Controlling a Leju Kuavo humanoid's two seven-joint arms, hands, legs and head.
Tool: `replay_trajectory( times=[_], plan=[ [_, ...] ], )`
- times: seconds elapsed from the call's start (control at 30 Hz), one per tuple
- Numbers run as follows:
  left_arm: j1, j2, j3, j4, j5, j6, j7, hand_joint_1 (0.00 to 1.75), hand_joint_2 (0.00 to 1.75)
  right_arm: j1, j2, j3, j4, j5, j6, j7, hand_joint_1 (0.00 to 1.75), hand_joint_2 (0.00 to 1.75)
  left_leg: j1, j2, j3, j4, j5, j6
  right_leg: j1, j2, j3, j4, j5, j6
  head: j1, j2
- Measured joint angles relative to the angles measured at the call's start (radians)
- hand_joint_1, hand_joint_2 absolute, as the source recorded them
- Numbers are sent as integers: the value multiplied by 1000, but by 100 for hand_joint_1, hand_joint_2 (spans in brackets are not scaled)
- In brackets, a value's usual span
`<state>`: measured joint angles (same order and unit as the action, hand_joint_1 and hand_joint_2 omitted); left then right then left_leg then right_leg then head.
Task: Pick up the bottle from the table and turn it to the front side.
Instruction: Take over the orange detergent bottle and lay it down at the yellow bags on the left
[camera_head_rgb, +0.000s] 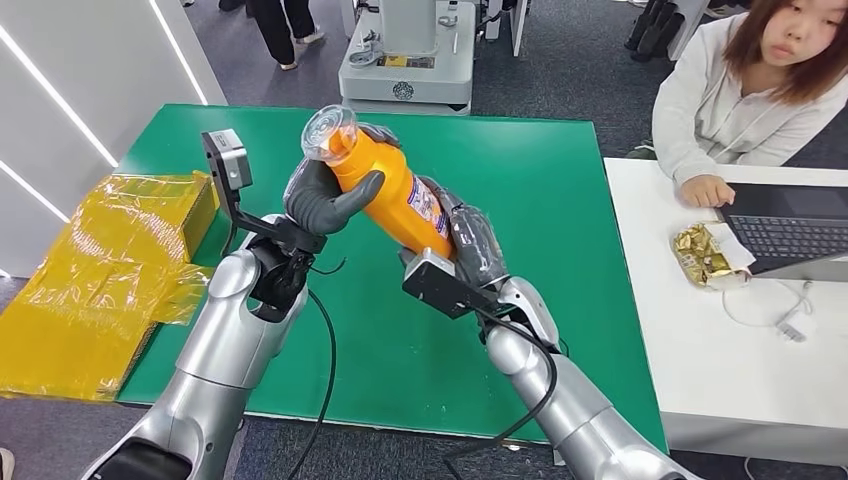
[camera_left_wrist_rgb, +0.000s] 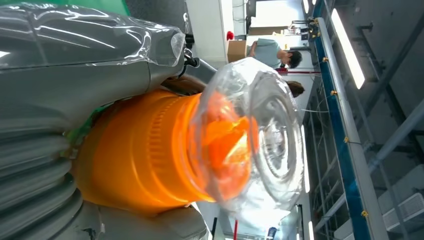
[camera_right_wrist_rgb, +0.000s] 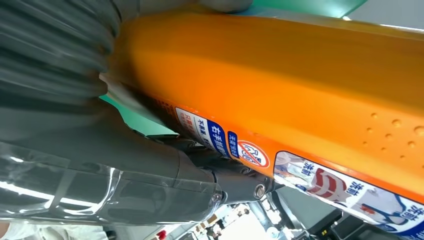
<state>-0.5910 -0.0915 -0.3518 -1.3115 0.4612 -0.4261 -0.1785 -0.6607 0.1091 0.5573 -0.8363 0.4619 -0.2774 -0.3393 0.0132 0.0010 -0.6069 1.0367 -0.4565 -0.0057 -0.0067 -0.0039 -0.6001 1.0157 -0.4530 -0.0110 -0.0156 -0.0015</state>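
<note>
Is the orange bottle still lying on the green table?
No, the orange bottle is lifted above the green table, tilted, with the left hand holding its neck and the right hand gripping its lower end.

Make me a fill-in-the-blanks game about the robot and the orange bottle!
1. The bottle has a clear cap and its body is coloured ____.
2. The left hand grips the bottle near its ____.
3. The right hand holds the bottle at its ____ end.
4. Under the bottle lies a table covered in ____.

Missing words: orange; cap; bottom; green
</note>
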Motion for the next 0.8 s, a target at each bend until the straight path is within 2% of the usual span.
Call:
replay_trajectory(
  times=[0.37,0.4,0.43,0.5,0.53,0.57,0.8],
  plan=[
    [1,-6,-3,0,17,0,10,175,175,29,-2,-22,-47,-5,7,19,175,175,0,0,0,0,0,0,0,0,0,0,0,0,0,0],
    [1,-6,-3,0,18,0,10,175,175,32,-3,-24,-52,-7,10,20,165,175,0,0,0,0,0,0,0,0,0,0,0,0,0,0],
    [1,-6,-3,0,18,0,10,175,175,34,-4,-26,-57,-9,13,21,127,175,0,0,0,0,0,0,0,0,0,0,0,0,0,0],
    [1,-6,-4,0,17,0,10,175,175,38,-5,-30,-64,-13,17,21,40,175,0,0,0,0,0,0,0,0,0,0,0,0,0,0],
    [1,-6,-4,0,17,0,9,175,175,39,-5,-32,-67,-14,18,21,6,175,0,0,0,0,0,0,0,0,0,0,0,0,0,0],
    [1,-6,-4,0,15,0,9,175,175,41,-5,-34,-71,-15,18,20,0,175,0,0,0,0,0,0,0,0,0,0,0,0,0,0],
    [0,-15,-6,15,-21,15,0,175,175,54,-15,-57,-101,-31,16,4,0,175,0,0,0,0,0,0,0,0,0,0,0,0,0,0]
  ],
)
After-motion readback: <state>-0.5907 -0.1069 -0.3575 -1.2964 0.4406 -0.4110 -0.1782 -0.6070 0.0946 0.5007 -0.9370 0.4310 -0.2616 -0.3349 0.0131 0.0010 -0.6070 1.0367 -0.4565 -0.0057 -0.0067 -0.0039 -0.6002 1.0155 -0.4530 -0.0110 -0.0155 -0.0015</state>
